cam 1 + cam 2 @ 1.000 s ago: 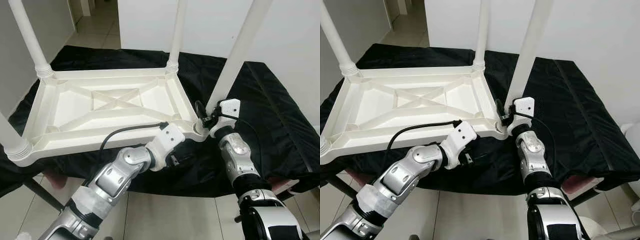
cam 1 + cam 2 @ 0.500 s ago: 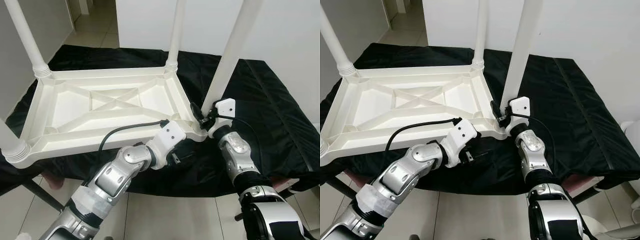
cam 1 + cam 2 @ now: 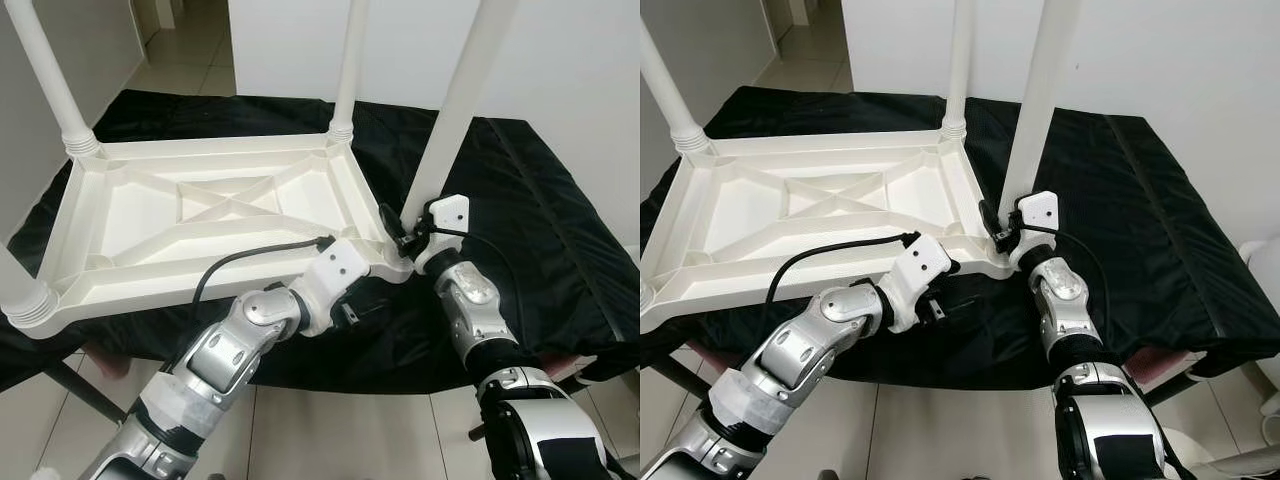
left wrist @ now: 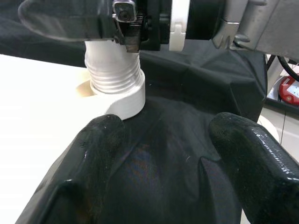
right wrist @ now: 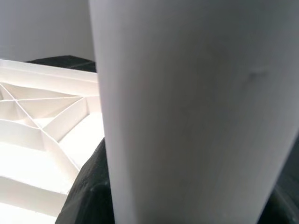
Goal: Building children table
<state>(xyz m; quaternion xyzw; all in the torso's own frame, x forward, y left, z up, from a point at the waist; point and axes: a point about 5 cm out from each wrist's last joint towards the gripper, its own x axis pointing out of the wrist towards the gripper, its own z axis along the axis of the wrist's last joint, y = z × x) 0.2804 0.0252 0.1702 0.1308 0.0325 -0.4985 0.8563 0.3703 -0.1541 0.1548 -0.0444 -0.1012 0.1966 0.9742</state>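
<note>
A white plastic children's table top lies upside down on a black cloth. Its near-right leg stands tilted in the corner socket, and the threaded end sits in the socket. My right gripper is shut on the base of this leg, which looms large in the right wrist view. My left gripper is open, low at the table's near edge just short of that corner. Its fingers rest over the cloth with nothing between them.
Three more white legs stand in the other corners: far left, far right, near left. The black cloth covers the work surface, with free room to the right. There is tiled floor below, and a white wall behind.
The whole view has hardly shifted. Both grippers keep their places at the near-right corner, and the leg leans less to the right.
</note>
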